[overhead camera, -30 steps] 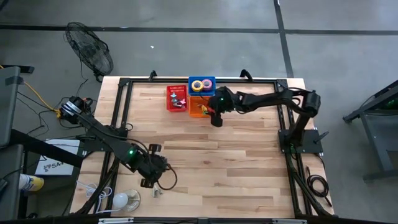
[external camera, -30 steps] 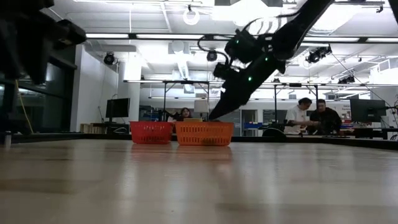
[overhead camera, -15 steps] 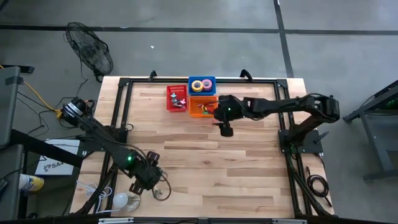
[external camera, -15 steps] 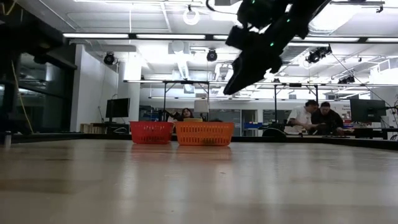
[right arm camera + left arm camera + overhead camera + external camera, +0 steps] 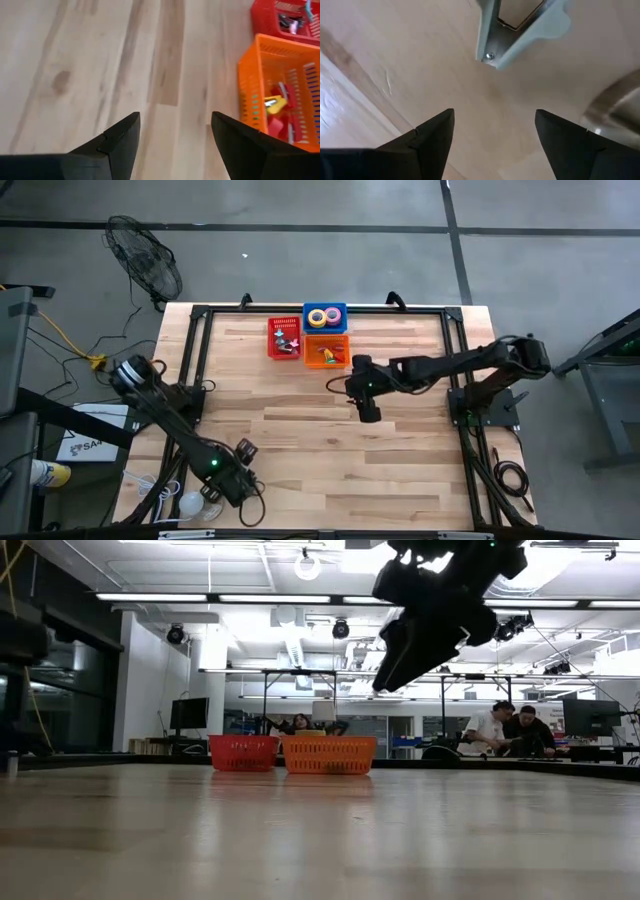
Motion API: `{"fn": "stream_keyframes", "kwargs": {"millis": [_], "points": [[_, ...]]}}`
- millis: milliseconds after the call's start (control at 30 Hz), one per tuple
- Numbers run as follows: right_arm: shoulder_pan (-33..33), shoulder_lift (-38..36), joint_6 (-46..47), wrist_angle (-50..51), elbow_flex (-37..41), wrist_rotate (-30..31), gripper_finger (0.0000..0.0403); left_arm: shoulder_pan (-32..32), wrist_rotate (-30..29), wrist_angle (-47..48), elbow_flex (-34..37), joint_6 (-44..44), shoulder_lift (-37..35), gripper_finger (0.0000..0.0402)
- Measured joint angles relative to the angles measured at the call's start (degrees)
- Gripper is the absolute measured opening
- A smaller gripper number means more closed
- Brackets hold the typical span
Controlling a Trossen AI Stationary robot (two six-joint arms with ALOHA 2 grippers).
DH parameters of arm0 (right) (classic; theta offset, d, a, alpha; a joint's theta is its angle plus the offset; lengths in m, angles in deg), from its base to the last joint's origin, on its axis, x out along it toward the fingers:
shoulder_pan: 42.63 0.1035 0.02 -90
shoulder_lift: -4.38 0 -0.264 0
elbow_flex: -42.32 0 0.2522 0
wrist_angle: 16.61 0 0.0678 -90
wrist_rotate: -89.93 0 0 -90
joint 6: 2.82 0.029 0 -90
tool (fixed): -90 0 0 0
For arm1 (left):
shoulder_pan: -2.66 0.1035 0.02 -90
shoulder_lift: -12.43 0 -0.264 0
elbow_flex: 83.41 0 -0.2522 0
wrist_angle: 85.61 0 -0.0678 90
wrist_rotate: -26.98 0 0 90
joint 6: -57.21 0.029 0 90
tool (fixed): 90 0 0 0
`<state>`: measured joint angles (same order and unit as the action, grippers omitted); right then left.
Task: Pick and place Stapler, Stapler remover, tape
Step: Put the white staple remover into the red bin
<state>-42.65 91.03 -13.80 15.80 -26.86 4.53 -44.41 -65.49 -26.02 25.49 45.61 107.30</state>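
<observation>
Seemingly near done: tape rolls (image 5: 324, 316) in blue bin (image 5: 340, 308), small items in red bin (image 5: 272, 340) and orange bin (image 5: 341, 339), right gripper (image 5: 369, 413) wide and empty over bare table (image 5: 400, 460), left gripper (image 5: 226, 490) wide at near edge.

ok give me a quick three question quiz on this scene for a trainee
1. True or false: the right hand is holding something.
2. Which basket holds the tape rolls? A) red basket B) orange basket C) blue basket
3. Fill in: the left hand is open over the table's ____ edge, by the left corner.

Key
1. False: it is open and empty above the table.
2. C
3. Near
</observation>
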Motion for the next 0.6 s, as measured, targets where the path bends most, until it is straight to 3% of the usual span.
{"fn": "stream_keyframes", "kwargs": {"millis": [233, 600], "points": [[3.00, 0.00, 2.02, 0.08, 0.00, 1.46, 0.0237, 0.20, -0.92, -4.85, 0.00, 7.98, 2.23, 0.0248], [5.57, 0.00, 4.28, 0.63, 0.00, 1.49, 0.0236, 0.20, -1.54, -12.71, 0.00, 12.89, 2.26, 0.0225]]}}
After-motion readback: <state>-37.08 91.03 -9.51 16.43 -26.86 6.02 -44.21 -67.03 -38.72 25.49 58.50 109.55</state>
